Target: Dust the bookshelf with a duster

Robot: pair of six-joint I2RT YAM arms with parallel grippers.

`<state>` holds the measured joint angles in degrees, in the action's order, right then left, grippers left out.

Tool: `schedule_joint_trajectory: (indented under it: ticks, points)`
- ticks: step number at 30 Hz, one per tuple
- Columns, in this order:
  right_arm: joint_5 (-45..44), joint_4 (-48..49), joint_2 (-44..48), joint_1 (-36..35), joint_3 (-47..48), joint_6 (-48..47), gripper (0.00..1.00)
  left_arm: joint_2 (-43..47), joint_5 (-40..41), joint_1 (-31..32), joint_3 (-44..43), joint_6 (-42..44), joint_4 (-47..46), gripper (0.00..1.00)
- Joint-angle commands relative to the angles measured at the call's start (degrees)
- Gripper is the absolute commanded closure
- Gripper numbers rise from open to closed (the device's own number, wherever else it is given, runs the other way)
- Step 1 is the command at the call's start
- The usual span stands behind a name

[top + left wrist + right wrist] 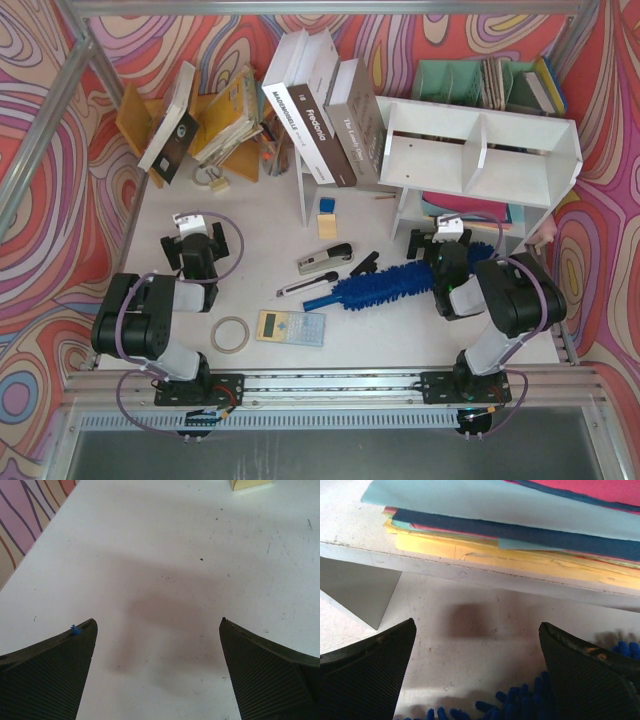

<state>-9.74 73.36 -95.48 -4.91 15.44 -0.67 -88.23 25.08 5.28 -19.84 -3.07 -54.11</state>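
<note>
Holding the left fingers (50, 675) wide apart over bare worktop (175, 555), gripping nothing. Seeing a tape ring (230, 333) and a calculator (290, 327) lying near the front edge. Seeing a cutter (305, 288) and a stapler (325, 258) lying a little further back. Finding the duster (385, 282) lying flat on the worktop, right of the middle. Pointing its thin handle left and stretching its fluffy blue head right, under the right arm. Lying just in front of the shelf (445, 165). Holding the right fingers (590, 675) wide apart, low over the blue fluff, gripping nothing. Not showing whether touching it or not. Facing coloured papers (495, 505) stacked on the shelf's bottom board. Standing white at the back right, with two cubbies on top.
</note>
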Motion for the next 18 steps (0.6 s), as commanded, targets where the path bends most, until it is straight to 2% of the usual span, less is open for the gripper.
schedule_joint_trajectory:
  ticks: [1, 18]
  points:
    - [0.0, 2.4, -1.3, 0.4, 1.7, -1.0, 0.01, -0.1, -0.2, -0.3, -0.6, -0.7, -0.6, 0.02]
    - [-0.3, 0.0, -1.2, 0.4, 2.9, -0.7, 0.01, -0.1, -0.3, -0.3, -0.6, -0.7, -0.5, 0.02]
